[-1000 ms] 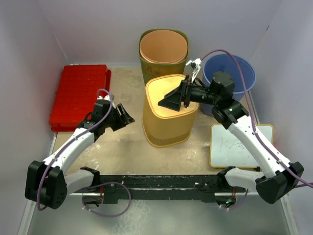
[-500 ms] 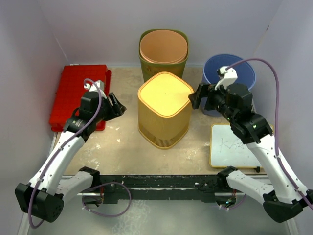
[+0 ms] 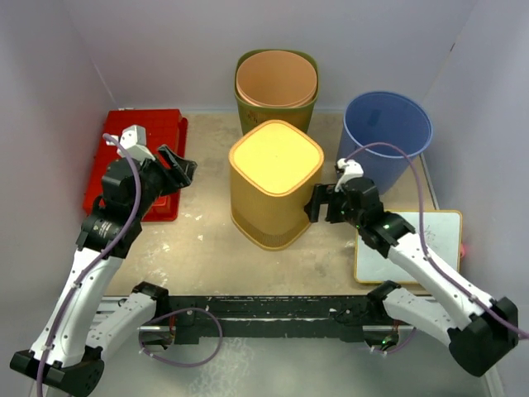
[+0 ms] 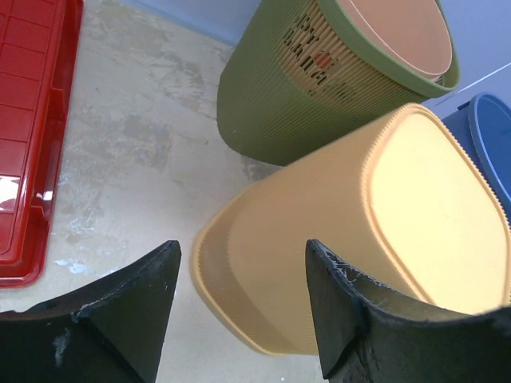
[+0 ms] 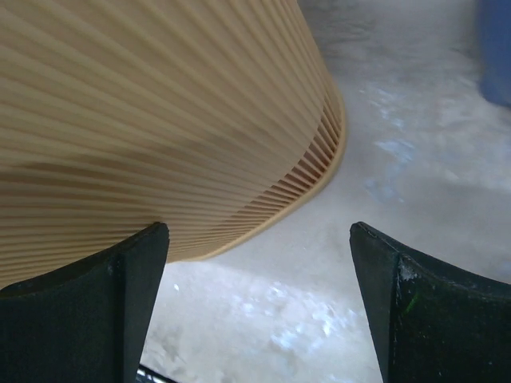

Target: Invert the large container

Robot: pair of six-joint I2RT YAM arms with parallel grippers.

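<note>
large container (image 3: pixel 275 186) centre (rim down) | bin (image 3: pixel 276 83) behind | tray (image 3: pixel 165 128) left | bucket (image 3: pixel 388 124) right — whiteboard (image 3: pixel 442 231) before it

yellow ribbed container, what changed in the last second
The right gripper came off the yellow ribbed container and dropped beside its right wall, open. It settled flat, base up. The left gripper backed toward the red plastic tray. Green ribbed bin, blue bucket, whiteboard unmoved.

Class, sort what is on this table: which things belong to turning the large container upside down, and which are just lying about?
Belong to the job: yellow container, left gripper, right gripper.
Lying about: green bin, blue bucket, red tray, whiteboard.
</note>
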